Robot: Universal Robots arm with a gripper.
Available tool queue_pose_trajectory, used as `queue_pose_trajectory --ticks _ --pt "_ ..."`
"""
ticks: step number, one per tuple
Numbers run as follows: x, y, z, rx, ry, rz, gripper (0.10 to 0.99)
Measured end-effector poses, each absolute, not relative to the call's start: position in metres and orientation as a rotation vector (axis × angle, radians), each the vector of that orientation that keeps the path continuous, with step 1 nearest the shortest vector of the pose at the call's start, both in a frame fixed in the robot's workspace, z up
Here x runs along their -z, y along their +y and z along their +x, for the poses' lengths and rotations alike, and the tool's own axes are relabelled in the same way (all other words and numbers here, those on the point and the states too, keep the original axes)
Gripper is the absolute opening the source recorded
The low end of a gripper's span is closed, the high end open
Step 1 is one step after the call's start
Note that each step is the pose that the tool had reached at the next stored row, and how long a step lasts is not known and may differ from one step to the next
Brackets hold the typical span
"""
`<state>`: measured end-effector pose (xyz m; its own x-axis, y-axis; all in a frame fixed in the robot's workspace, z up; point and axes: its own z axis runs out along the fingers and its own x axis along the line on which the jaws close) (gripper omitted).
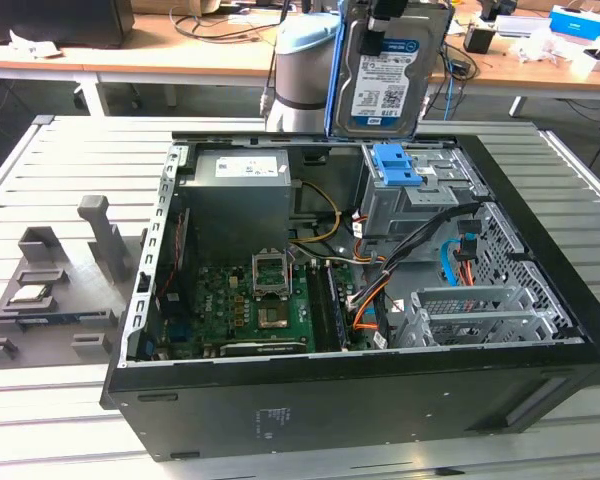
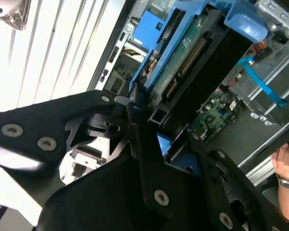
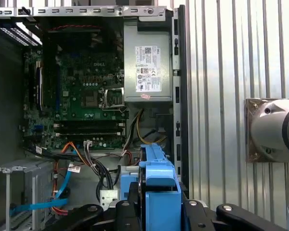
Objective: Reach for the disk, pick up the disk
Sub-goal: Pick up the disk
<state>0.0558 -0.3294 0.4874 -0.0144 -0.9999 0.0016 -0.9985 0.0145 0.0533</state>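
The disk [image 1: 388,78], a silver hard drive with a blue-and-white label and blue side rails, hangs upright in the air above the back of the open computer case [image 1: 360,390]. My gripper [image 1: 384,18] is shut on its top edge. In the second wrist view the disk [image 2: 185,55] shows its green circuit board side between the black fingers [image 2: 137,120] of the gripper [image 2: 164,122]. In the first wrist view the blue rail of the disk [image 3: 159,185] runs edge-on through the gripper [image 3: 159,214].
Below the disk stands the drive cage with a flat blue latch piece [image 1: 395,165]. The case holds a motherboard [image 1: 250,305], power supply [image 1: 240,190] and cables. A grey fixture [image 1: 50,290] lies at the exterior view's left. A person's hand [image 2: 285,163] is beside the case.
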Motion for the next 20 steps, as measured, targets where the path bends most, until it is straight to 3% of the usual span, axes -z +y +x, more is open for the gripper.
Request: queue_pose_trajectory --ticks 20 --pt "-0.485 -0.419 0.064 0.049 -2.206 2.174 0.365"
